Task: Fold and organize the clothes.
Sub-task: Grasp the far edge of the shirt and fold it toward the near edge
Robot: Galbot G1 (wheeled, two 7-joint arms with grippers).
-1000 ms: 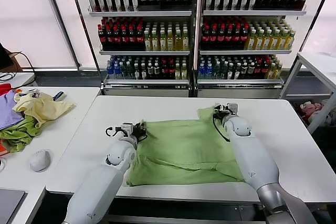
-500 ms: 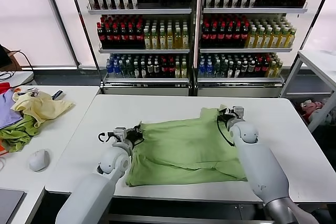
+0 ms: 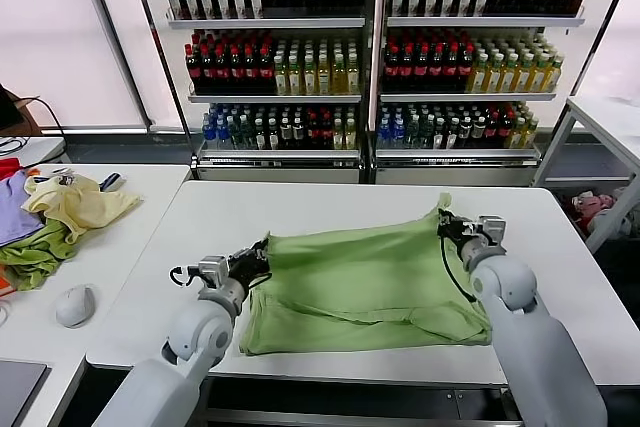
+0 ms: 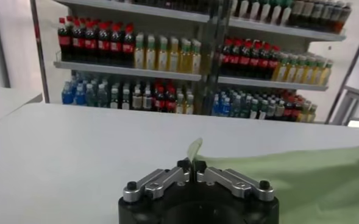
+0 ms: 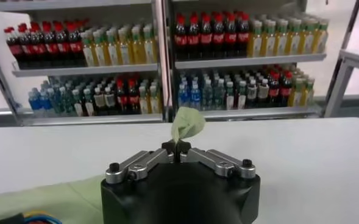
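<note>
The light green T-shirt (image 3: 360, 282) lies stretched across the white table (image 3: 300, 207), plain side up; no print shows. My left gripper (image 3: 262, 250) is shut on the shirt's far left corner, which shows as a green flap (image 4: 194, 149) above the left gripper (image 4: 192, 165) in the left wrist view. My right gripper (image 3: 447, 224) is shut on the far right corner, whose pinched tip (image 5: 187, 123) rises from the right gripper (image 5: 176, 147) in the right wrist view. Both hold the far edge taut, well above the table.
A side table (image 3: 120, 247) at the left holds a pale yellow garment (image 3: 75, 202), green (image 3: 35, 252) and purple cloths (image 3: 12, 212), and a mouse (image 3: 75, 305). Bottle shelves (image 3: 370, 57) stand behind. Another table (image 3: 610, 122) is at the far right.
Both grippers have drawn apart, the right one moving right and the left one moving left and nearer, pulling the shirt's far edge wider and flatter.
</note>
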